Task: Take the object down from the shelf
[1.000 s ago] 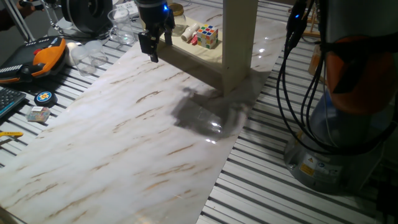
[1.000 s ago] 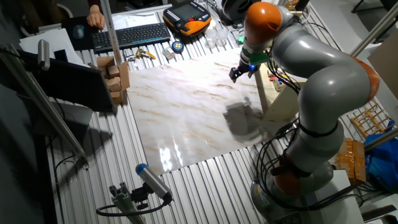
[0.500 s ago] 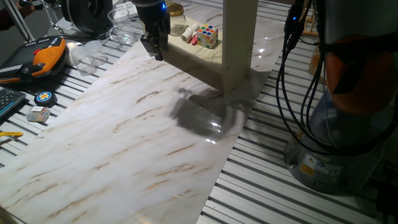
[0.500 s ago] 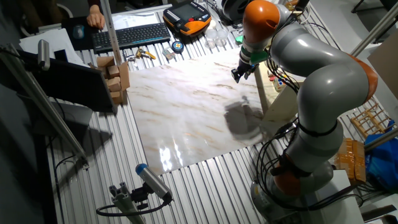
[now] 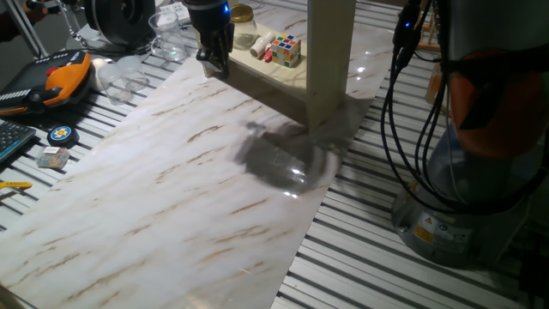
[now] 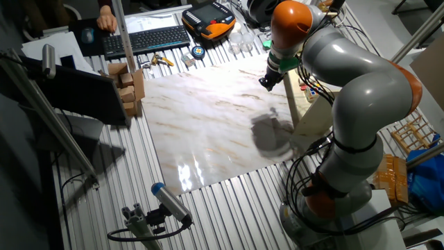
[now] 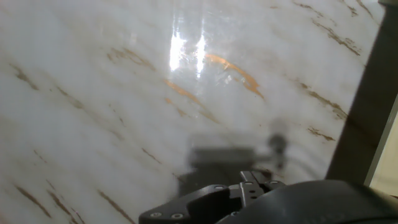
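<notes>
Several small items are sitting on the lower board of the shelf, and we are reading the multicoloured puzzle cube as the likeliest object to bring down, though the task does not name it. Beside it are lying a pale cylinder with a red tip and a round white thing, with a brown-lidded jar behind.

We are holding the pincer just at the front edge of that board, to the left of the cube, above the marbled counter. Its fingers are looking drawn together in both fixed views, but we cannot tell for certain whether they are fully clenched; the hand view is showing blurred counter, a dark upright at the right and the gripper's fingers at the bottom.

To do this reach well, we are judging that the fingers need spreading before we go in, that we should be travelling along the board rather than down onto it, and that the thick upright panel to the cube's right is leaving little room on that side.

Cube faces offer no long axis; it is sitting flat, one corner turned toward the board's front edge.
</notes>
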### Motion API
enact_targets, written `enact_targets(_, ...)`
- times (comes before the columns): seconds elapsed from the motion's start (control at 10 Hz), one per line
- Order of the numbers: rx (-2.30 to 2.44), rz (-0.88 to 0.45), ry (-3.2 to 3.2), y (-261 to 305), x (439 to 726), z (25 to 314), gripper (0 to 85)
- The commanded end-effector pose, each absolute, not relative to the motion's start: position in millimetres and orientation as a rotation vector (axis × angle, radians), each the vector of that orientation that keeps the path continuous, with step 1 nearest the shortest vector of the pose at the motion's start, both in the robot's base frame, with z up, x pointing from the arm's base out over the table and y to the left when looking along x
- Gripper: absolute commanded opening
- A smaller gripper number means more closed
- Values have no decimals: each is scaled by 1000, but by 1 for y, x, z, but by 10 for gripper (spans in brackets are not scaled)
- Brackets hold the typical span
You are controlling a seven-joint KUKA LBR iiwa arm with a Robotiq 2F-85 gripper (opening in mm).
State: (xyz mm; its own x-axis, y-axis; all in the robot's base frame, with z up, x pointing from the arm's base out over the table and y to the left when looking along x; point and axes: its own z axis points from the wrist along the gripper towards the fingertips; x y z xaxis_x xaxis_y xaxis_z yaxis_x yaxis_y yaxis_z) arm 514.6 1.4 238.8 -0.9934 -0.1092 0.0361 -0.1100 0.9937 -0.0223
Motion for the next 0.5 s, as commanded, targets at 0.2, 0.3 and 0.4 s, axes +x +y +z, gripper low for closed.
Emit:
enact_targets(0.2, 167, 38, -3102, 0, 514, 238, 0)
enact_targets(0.3, 167, 36, -3104, 0, 514, 238, 0)
enact_targets(0.4, 165, 36, -3106, -1, 513, 237, 0)
